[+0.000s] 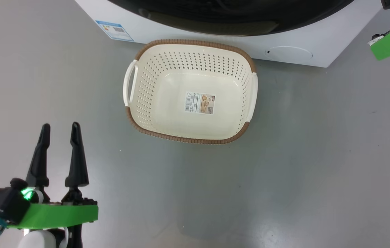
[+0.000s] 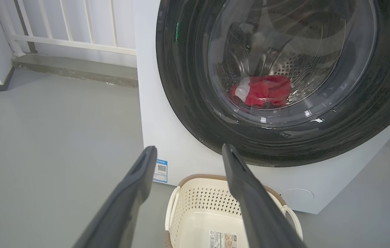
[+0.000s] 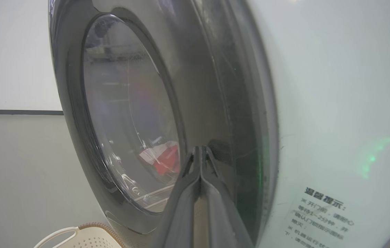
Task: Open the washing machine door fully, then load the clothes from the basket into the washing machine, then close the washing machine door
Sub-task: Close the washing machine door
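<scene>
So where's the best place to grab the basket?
Probably the side handle on the robot's left, approached from above by the open left end effector: it is a thin loop standing clear of the wall, and the basket sits upright and empty on the floor.

Washing machine (image 1: 195,36) stands on floor (image 1: 319,172), its door (image 2: 188,86) shut flat against the front. Clothes (image 2: 263,90) lie inside, at the bottom of the drum, behind the door glass. Basket (image 1: 188,139) sits on the floor just before the machine, below the door, with a label (image 1: 200,102) on its base. Sticker (image 1: 115,31) at the machine's lower left front corner, left of the basket; round cap (image 1: 289,53) at the lower right front, right of the basket's far end. Railing (image 2: 77,34) behind and left of the machine. Left gripper (image 1: 60,125) over the floor, left of and nearer than the basket, well apart from it. Right gripper (image 3: 200,148) at the machine's right, tips at the door's edge; contact cannot be told. Notice (image 3: 322,213) on the machine's front, right of the door.
</scene>
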